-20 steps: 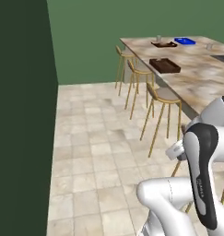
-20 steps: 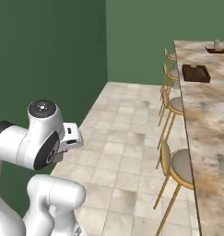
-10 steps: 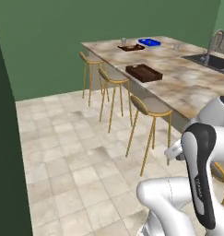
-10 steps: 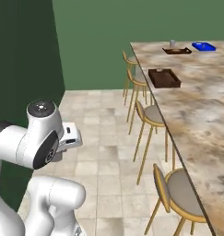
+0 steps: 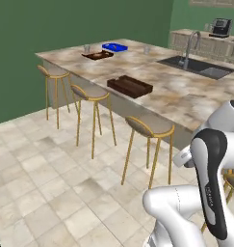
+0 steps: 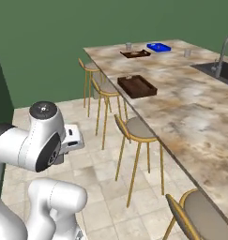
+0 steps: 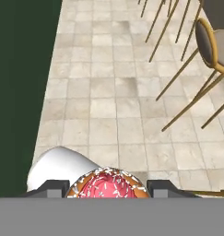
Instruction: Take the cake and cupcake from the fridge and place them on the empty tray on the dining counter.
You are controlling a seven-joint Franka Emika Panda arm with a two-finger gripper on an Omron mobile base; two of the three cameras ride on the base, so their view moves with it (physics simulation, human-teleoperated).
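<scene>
The claw (image 7: 108, 193) is clamped on the cupcake (image 7: 108, 186), which sits between its two dark tips with pink frosting and sprinkles showing. Below it is the tiled floor (image 7: 109, 106).

On the left stand the stools (image 5: 92, 91) in a row along the near edge of the surface (image 5: 186, 96). The brown tray (image 5: 129, 86) lies on the surface near that edge, and I see nothing in it. Far back on the surface are a small dark tray (image 5: 97, 55) and a blue dish (image 5: 114, 47); what is in them is too small to tell. To the right is the dark sink (image 5: 195, 66) with its tap (image 5: 188, 48).

Since half a second ago the whole picture has swung, so the camera has moved. The surface and tray now look closer and more in the middle.
</scene>
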